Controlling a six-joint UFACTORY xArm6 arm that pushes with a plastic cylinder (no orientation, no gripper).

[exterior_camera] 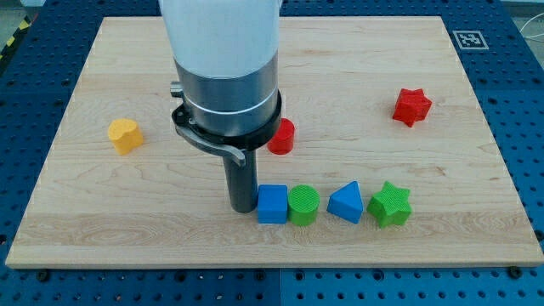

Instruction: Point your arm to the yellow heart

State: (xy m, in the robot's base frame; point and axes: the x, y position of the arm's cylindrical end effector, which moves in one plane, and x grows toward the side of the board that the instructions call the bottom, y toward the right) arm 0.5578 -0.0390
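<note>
So my tip [242, 206] is sitting on the wooden tabletop [93, 229] right up against the left side of the blue cube [273, 204], touching it or near enough. There's no gripper on this arm, just the dark rod, so nothing is opening, closing or holding anything. The yellow heart [125, 135] is well off toward the view's left, sitting by itself, nowhere near my tip. The cube starts a little row running to the view's right: green cylinder [303, 205] pressed against it, then the blue triangle [346, 202], then the green star [391, 205]. A red cylinder [284, 136] peeks out from behind the arm's body, and a red star [412, 106] sits alone toward the upper right.
</note>
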